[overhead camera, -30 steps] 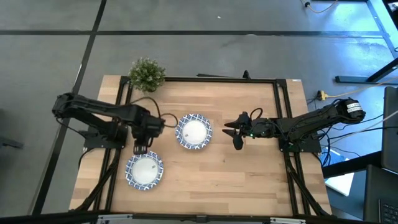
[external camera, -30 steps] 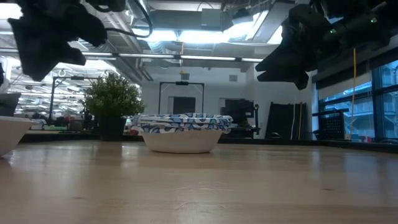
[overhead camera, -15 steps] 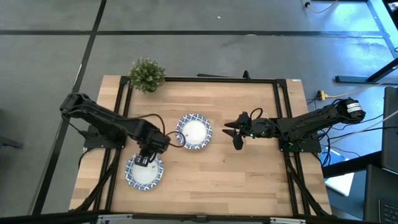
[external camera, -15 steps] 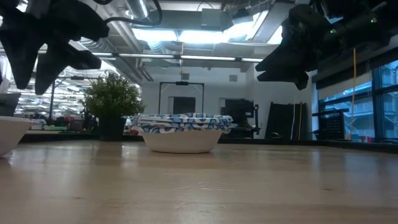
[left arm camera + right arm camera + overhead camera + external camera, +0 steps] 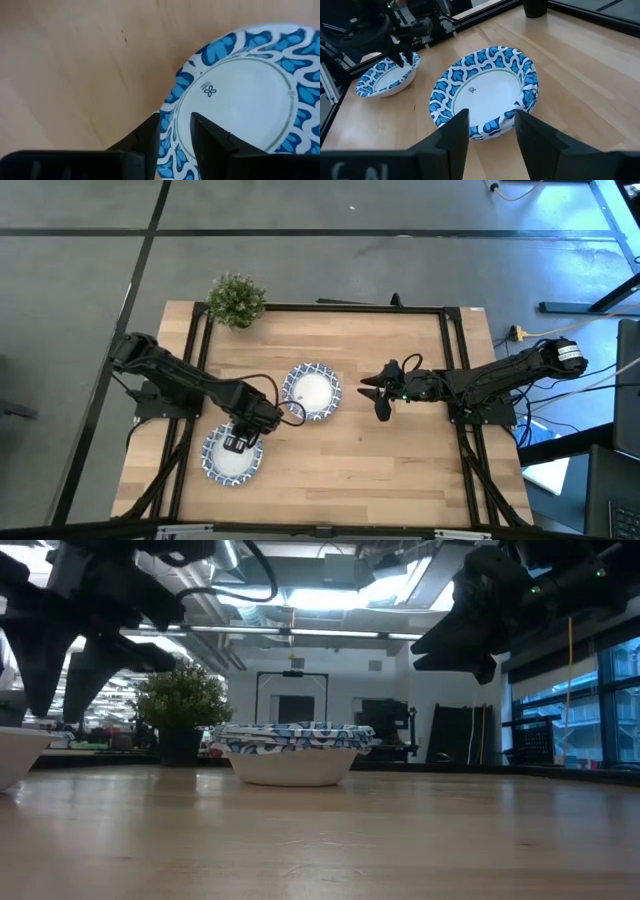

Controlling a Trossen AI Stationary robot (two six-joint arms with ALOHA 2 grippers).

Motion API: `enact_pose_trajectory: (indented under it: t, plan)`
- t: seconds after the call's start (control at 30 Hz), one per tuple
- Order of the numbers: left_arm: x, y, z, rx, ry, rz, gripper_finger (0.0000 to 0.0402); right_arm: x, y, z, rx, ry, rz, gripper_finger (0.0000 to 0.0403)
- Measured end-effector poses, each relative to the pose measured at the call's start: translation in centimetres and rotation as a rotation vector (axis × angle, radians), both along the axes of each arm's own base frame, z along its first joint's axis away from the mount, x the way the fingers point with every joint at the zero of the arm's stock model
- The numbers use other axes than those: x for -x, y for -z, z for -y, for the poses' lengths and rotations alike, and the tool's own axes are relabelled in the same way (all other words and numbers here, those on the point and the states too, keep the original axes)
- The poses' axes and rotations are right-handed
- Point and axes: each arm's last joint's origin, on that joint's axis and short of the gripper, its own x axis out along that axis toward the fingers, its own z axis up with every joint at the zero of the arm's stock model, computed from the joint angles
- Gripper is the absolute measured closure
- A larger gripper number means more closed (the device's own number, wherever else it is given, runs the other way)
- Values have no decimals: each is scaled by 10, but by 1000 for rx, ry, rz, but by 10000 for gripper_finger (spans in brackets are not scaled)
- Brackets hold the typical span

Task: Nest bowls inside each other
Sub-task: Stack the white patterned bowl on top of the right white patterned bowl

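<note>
A single blue-and-white patterned bowl [image 5: 230, 460] sits on its base at the table's near left. It also shows in the left wrist view [image 5: 240, 95] and the right wrist view [image 5: 385, 80]. A nested stack of the same bowls [image 5: 312, 391] rests mid-table and shows in the low view [image 5: 292, 748]. My left gripper [image 5: 238, 444] is open and points down over the single bowl's far-right rim [image 5: 172, 107]. One finger [image 5: 150, 137] is outside the rim and one [image 5: 210, 137] is inside; no touch shows. My right gripper [image 5: 375, 395] hovers open and empty to the right of the stack [image 5: 485, 95].
A small green potted plant [image 5: 237, 299] stands at the far left corner. A black frame [image 5: 450, 360] runs along the table's far, left and right sides. Bare wood lies between the stack and the near edge [image 5: 350, 470].
My left gripper has moved from beside the stack's left side toward the table's near edge and down. It now stands over the single bowl's rim, and its arm reaches farther to the right. The bowls and my right gripper have kept still.
</note>
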Motion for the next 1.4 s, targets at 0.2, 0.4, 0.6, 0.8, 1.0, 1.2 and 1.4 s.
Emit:
enact_pose_trajectory:
  t: [0.2,0.4,0.6,0.8,1.0,1.2,1.4]
  plan:
    - [-6,7,1,-9,26,6,300,0,0,0,0,0,0,243]
    - [-8,8,2,-11,42,32,300,0,0,0,1,-1,-1,243]
    - [-8,8,2,-10,38,31,300,0,0,0,1,-2,-1,243]
    - [-8,8,3,27,26,18,300,0,0,0,2,-2,-1,243]
    - [-8,11,2,7,18,17,300,0,0,0,2,-3,-1,243]
    - [-1,27,1,6,-1,-56,300,0,0,0,4,-3,-5,243]
    - [1,29,0,3,-1,-65,300,0,0,0,18,-8,-5,243]
